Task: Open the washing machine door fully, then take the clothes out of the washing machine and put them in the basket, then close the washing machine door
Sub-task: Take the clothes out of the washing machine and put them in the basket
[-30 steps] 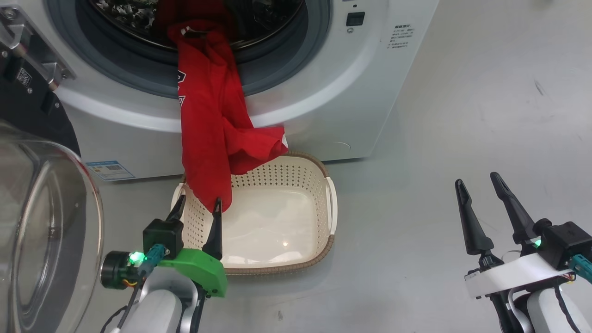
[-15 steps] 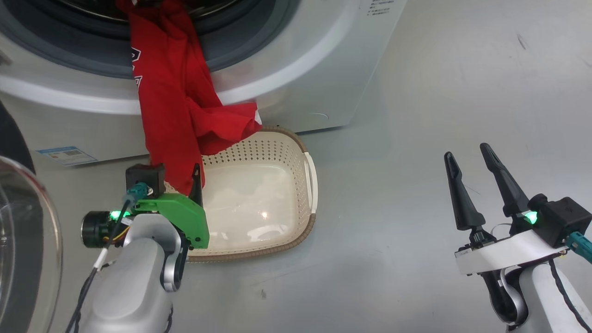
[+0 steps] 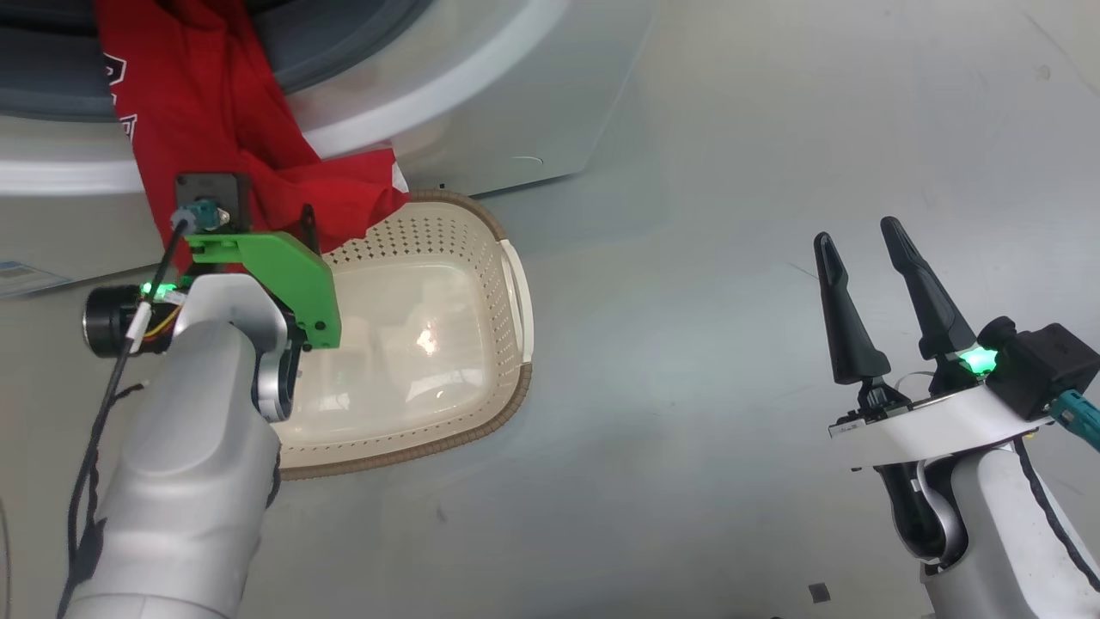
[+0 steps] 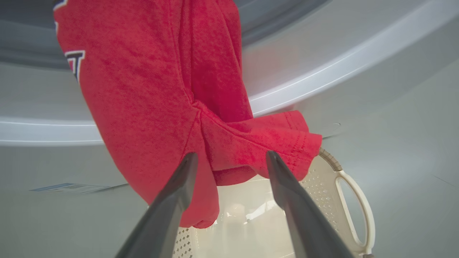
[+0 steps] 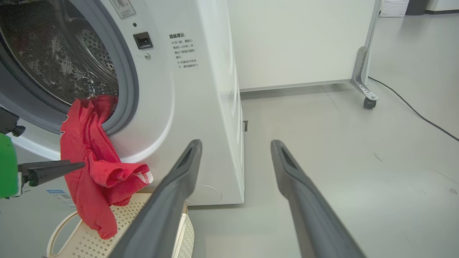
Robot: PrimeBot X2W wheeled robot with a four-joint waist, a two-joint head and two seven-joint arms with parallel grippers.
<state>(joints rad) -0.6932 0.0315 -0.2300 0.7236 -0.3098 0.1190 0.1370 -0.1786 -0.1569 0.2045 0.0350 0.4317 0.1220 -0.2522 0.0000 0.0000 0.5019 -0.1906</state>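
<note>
Meanwhile the head camera has swung, so the washing machine (image 3: 516, 94) and the basket (image 3: 516, 344) now sit further up and to the left than 0.5 s ago. The left arm has also reached forward. Its gripper (image 4: 231, 156) was at the dangling tip of the clothes (image 3: 215, 112) near the basket's near-left side 1 s ago, and is now higher up against the bunched lower fold. The 2 left fingers are spread apart, 1 on each side of that fold, and gripping nothing. Whether their tips touch the cloth I cannot tell. The right gripper (image 3: 856, 234) looks unchanged, its fingers parted and empty above the grey floor (image 3: 730, 172), well apart from the basket.

The red clothes hang out of the drum mouth over the grey seal and down the white front, with the lowest end over the basket's far-left part.

In the head view the drum is cut off at the top edge and the lettering on the clothes is in view near the left edge. A black camera block and green bracket hide 1 left finger, and the pale forearm covers the basket's near-left rim. Motion blur smears the machine's front in the left wrist view.
</note>
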